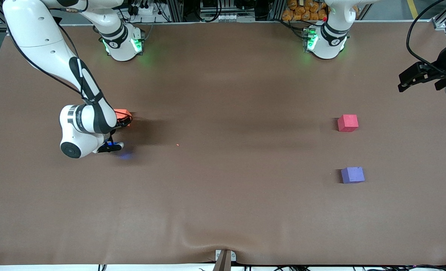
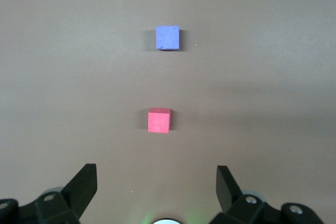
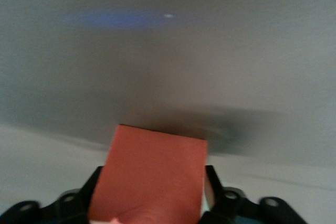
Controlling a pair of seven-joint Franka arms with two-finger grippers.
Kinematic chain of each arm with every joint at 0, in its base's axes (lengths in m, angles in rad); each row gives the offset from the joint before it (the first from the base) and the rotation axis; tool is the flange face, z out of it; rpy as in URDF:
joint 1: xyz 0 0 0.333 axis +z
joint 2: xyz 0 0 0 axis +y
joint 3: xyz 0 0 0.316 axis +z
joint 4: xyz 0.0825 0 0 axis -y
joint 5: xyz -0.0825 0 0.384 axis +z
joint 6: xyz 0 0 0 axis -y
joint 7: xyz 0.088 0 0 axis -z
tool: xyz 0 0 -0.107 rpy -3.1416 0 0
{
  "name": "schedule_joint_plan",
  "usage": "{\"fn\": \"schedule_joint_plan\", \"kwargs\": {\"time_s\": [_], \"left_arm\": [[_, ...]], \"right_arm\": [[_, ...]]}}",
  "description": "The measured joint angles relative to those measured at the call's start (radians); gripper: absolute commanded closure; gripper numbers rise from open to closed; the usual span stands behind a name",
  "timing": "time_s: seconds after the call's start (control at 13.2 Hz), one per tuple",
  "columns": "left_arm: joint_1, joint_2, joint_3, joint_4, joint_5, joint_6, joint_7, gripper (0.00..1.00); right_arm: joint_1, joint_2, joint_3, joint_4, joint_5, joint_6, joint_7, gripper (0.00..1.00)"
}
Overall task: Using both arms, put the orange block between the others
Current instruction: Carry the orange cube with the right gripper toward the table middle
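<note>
Right gripper (image 1: pixel 122 119): lowered at the right arm's end of the table, fingers pressed against the sides of the orange block (image 1: pixel 122 113); in the right wrist view the block (image 3: pixel 152 177) is seen filling the gap between the fingers.
Orange block: sat at table level between those fingers; whether it has left the surface cannot be told.
Risk, grip: soft foam may be squeezed askew or slip out if the pinch is shallow.
Risk, transfer: a long carry toward the left arm's end is judged necessary; a handover could drop the block.
Table (image 1: pixel 223 210): brown cover, wrinkled at the edge nearest the front camera.
Pinkish-red cube (image 1: pixel 347 123): near the left arm's end.
Purple cube (image 1: pixel 352 175): nearer the camera, well apart from it; the gap between them is unobstructed.
Risk, placement: either cube may be nudged.
Left gripper (image 1: pixel 414 77): waiting, raised over the table's edge, fingers spread, holding nothing.
</note>
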Motion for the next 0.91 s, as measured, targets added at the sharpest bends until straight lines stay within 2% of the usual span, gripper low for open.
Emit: {"fn": "schedule_joint_plan", "kwargs": {"time_s": [0.23,0.38,0.68,0.91], "left_arm": [[0.0,0.0,0.0,0.0,0.0,0.0,0.0,0.0],[0.0,0.001,0.0,0.0,0.0,0.0,0.0,0.0],[-0.001,0.005,-0.002,0.0,0.0,0.0,0.0,0.0],[-0.001,0.007,-0.002,0.0,0.0,0.0,0.0,0.0]], "right_arm": [[0.007,-0.004,0.022,0.048,0.055,0.0,-0.006,1.0],[0.045,-0.005,0.05,0.14,0.066,0.002,-0.006,1.0],[0.258,0.051,0.059,0.371,0.144,0.023,0.004,1.0],[0.406,0.194,0.063,0.534,0.234,0.199,0.005,0.96]]}}
